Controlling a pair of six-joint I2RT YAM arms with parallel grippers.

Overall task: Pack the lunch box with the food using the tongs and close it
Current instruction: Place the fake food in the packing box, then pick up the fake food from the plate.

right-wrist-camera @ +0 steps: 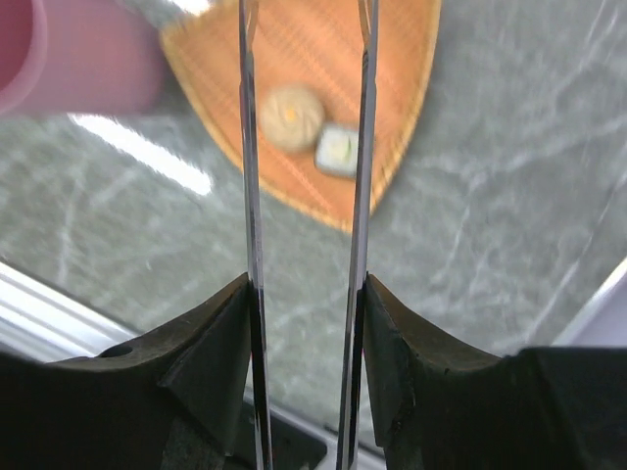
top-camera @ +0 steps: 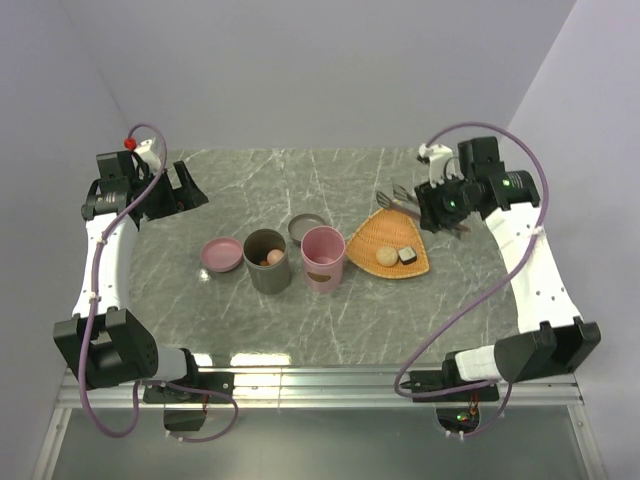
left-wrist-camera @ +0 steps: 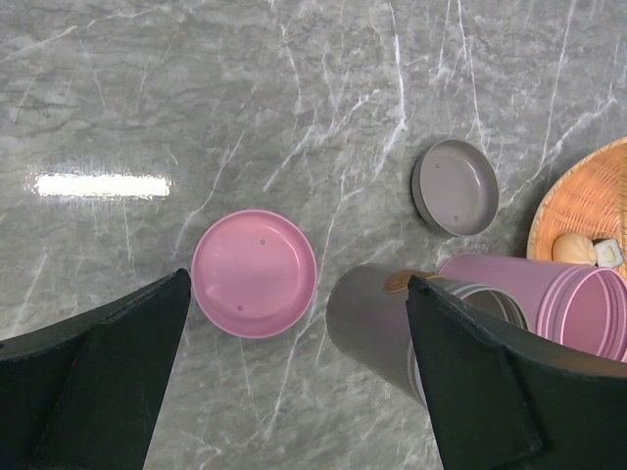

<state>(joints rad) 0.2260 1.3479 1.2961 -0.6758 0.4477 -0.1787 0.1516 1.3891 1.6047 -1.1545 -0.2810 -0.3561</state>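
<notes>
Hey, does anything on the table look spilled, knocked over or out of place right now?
Nothing stands out. The grey container and pink container stand upright, the pink lid and grey lid lie flat beside them, and the beige ball and dark block sit on the woven tray.

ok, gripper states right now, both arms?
Left gripper: open, holding nothing.
Right gripper: part open, holding the tongs.
</notes>
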